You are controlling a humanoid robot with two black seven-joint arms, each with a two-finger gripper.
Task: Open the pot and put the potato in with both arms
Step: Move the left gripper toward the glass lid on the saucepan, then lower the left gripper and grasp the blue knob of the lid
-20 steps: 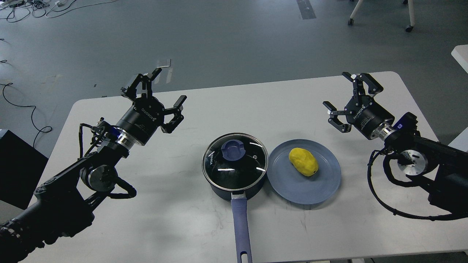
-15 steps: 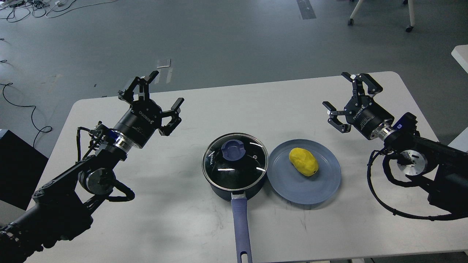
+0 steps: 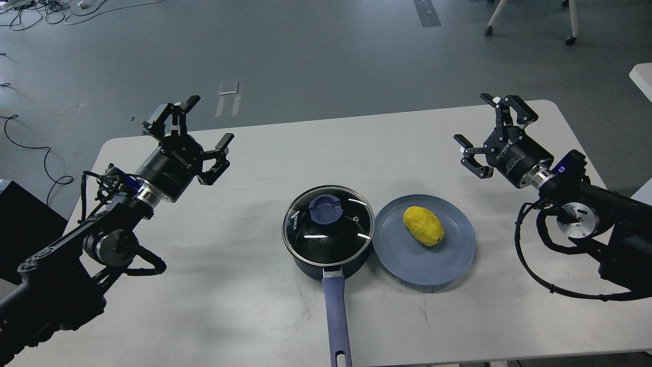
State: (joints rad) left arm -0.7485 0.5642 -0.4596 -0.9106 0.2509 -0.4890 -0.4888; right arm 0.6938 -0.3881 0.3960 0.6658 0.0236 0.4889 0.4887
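Surface point(image 3: 244, 316): pale grey, rounded corners, faint scuffs. Pot point(image 3: 328, 255) near centre, glass lid point(image 3: 328, 224) with blue knob on top, handle pointing toward near edge. Blue plate point(image 3: 448, 255) touching pot's right side; potato point(image 3: 422, 225) lying on plate. Left gripper point(image 3: 189, 133) raised over surface's far-left part, fingers spread, holding nothing. Right gripper point(image 3: 490, 135) over far-right part, fingers spread, empty. Both well apart from pot. Room: grey floor point(image 3: 326, 56), cables point(image 3: 30, 153) at left, chair legs on castors point(image 3: 530, 20) top right.
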